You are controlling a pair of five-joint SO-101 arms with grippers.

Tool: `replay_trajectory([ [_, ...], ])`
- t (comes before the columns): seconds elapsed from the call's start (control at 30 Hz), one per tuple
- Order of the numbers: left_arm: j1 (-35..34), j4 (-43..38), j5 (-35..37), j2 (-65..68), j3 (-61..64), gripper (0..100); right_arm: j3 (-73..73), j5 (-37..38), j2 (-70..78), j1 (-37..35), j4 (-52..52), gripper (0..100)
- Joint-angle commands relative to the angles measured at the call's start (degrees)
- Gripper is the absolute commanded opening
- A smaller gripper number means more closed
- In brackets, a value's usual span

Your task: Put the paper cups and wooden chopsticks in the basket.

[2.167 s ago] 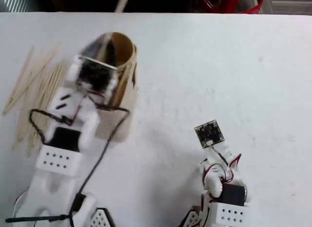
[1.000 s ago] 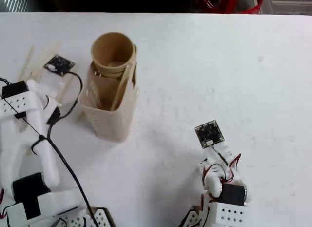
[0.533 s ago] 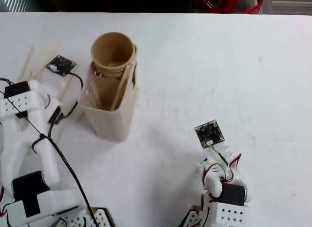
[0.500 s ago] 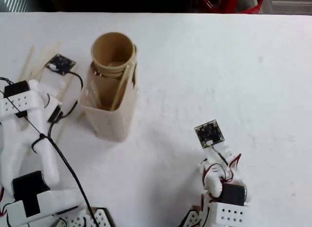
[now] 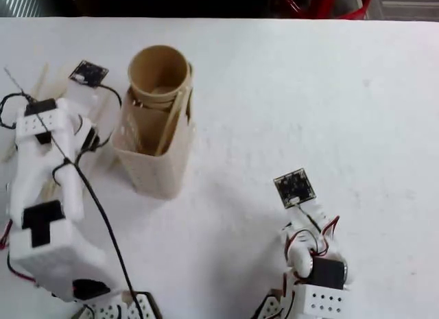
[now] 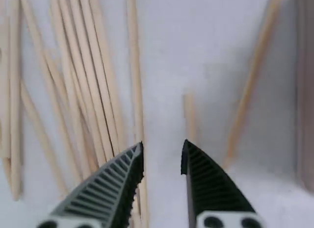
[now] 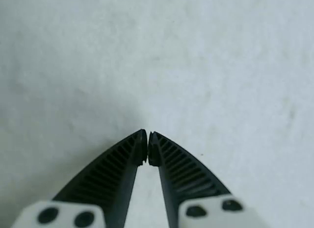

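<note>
My left claw (image 6: 162,152) hangs open over loose chopsticks (image 6: 95,81) lying on the bench (image 5: 309,92), just left of the basket (image 5: 154,171). The basket holds a cup (image 5: 159,72) and a leaning chopstick (image 5: 171,120). My right claw (image 7: 147,148) is closed on nothing, above the bench at the near right.

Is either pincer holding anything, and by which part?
Nothing. The left pincer is open over loose chopsticks; the right pincer is shut, empty.
</note>
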Motion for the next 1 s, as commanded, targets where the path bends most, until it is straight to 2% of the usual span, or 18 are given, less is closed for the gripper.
replay_trajectory([
  [0.0, 1.1, 0.6, 7.2, 5.3, -11.5, 15, 0.5, 0.2, -0.5, -0.2, 0.4, 1.9],
  [0.07, 2.6, 2.3, 13.1, 8.5, -17.7, 15, 0.5, 0.2, -0.5, -0.2, 0.4, 1.9],
  [0.2, 6.0, 10.5, 23.6, 13.6, -28.8, 15, 0.5, 0.2, -0.5, -0.2, 0.4, 1.9],
  [0.4, 0.7, 11.5, 24.2, 20.2, -33.6, 15, 0.5, 0.2, -0.5, -0.2, 0.4, 1.9],
  [0.47, -0.4, 11.5, 21.3, 21.1, -34.2, 15, 0.5, 0.2, -0.5, -0.2, 0.4, 1.9],
  [0.6, -0.7, 12.7, 7.8, 21.9, -33.8, 15, 0.5, 0.2, -0.5, -0.2, 0.4, 1.9],
  [0.67, -0.9, 14.7, 3.7, 22.1, -33.7, 15, 0.5, 0.2, -0.5, -0.2, 0.4, 1.9],
  [0.8, -1.6, 16.3, -0.7, 22.2, -33.6, 15, 0.5, 0.2, -0.5, -0.2, 0.4, 1.9],
  [0.97, -2.5, 15.9, -2.5, 28.0, -34.2, 15, 0.5, 0.2, -0.5, -0.2, 0.4, 1.9],
])
